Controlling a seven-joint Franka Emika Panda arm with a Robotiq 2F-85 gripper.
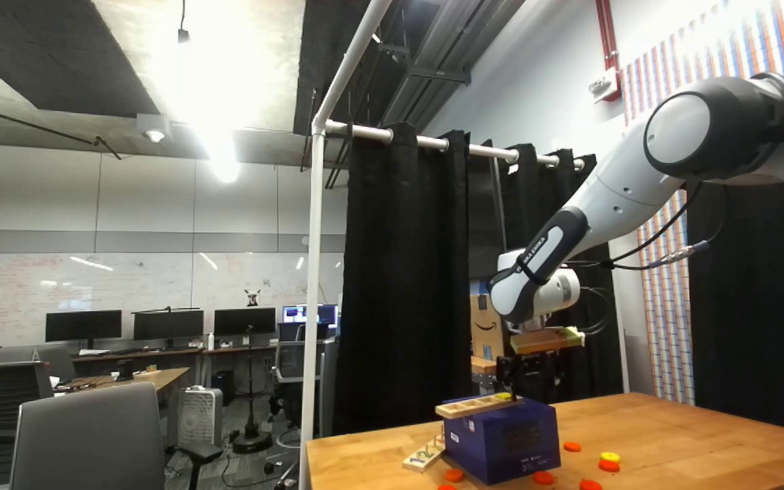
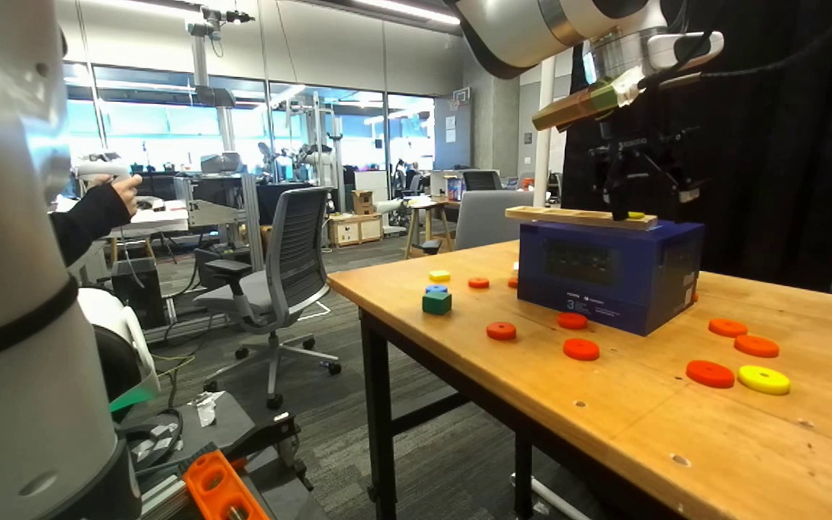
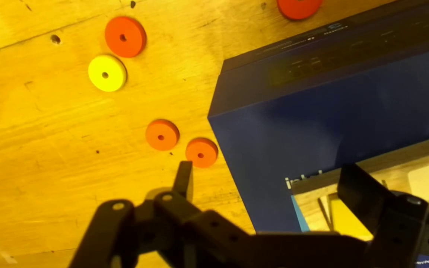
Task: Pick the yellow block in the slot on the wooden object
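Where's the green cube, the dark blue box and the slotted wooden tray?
Green cube point(image 2: 437, 303): in an exterior view, side face.
Dark blue box point(image 3: 304, 130): wrist view, top.
Slotted wooden tray point(image 2: 568, 219): in an exterior view, long side.

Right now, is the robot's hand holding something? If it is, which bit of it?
Nothing: the hand is wide open. One finger is by the yellow block in the wooden tray; whether they touch, I can't tell.

In an exterior view the counter point(image 2: 643, 372) bears nine orange-red discs point(image 2: 581, 349), some partly hidden, two yellow pieces point(image 2: 764, 380), one blue piece point(image 2: 436, 289), one green block point(image 2: 437, 303) and one blue box point(image 2: 589, 278). The wrist view shows one yellow block point(image 3: 343, 219), lower right, in one wooden tray point(image 3: 408, 153).
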